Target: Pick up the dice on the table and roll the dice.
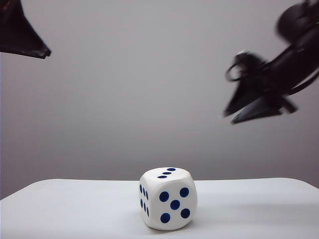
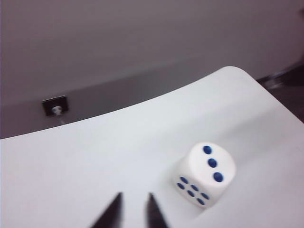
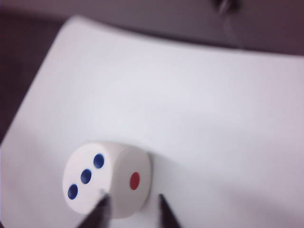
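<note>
The dice [image 1: 168, 199] is a large white cube resting on the white table [image 1: 60, 209], with three blue pips on top and five facing the exterior view. My left gripper [image 1: 42, 51] hangs high at the upper left, far above the table. High on the right, blurred, is my right gripper [image 1: 232, 117]. In the left wrist view the left gripper [image 2: 135, 202] shows a narrow gap between its tips, and the dice [image 2: 206, 173] lies off to one side. The right gripper [image 3: 132, 202] is open, empty, up to the right of the dice [image 3: 107, 178], whose red one-pip side shows.
A plain grey wall stands behind the table. A small dark fitting [image 2: 56, 105] sits on the wall beyond the table's far edge [image 2: 142, 102]. The table's rounded corner [image 3: 76, 21] and dark floor beside it show in the right wrist view.
</note>
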{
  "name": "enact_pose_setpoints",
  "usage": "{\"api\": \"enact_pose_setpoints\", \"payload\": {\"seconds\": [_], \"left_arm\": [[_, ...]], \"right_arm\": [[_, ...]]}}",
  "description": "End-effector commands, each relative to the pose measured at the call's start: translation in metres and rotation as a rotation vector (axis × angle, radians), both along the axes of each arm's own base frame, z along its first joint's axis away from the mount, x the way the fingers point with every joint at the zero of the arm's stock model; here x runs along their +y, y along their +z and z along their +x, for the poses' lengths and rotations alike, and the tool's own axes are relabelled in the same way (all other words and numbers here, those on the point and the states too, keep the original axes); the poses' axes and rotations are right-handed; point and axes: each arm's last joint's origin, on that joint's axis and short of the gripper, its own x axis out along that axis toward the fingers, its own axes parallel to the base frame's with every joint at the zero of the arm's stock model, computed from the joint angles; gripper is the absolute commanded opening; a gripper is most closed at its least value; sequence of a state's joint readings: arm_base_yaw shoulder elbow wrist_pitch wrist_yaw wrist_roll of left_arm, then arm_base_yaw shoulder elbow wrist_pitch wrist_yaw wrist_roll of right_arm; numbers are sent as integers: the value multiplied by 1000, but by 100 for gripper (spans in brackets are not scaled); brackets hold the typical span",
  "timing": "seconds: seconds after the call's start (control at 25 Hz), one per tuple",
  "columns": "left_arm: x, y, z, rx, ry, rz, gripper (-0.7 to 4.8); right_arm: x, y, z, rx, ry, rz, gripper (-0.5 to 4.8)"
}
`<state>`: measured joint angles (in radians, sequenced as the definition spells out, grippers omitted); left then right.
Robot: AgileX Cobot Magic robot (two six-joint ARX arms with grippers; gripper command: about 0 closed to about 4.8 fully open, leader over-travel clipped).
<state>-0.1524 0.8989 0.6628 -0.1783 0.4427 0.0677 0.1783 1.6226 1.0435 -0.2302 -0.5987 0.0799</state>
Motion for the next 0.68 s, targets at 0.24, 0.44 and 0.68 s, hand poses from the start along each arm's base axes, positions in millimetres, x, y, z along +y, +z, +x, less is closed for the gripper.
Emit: {"api": "enact_pose_setpoints", "payload": {"seconds": [0.24,0.44,0.68], "left_arm": [[-10,3,-1,-29,24,36,372],[-13,3,-2,-28,-7,30,349],[-15,3,-3,-20,-20,30,170]], "right_arm": [[44,-23,28,27,147,-42,464],[54,-51,31,101,178,-61,464],[75,-69,24,167,250,-60,464]]}}
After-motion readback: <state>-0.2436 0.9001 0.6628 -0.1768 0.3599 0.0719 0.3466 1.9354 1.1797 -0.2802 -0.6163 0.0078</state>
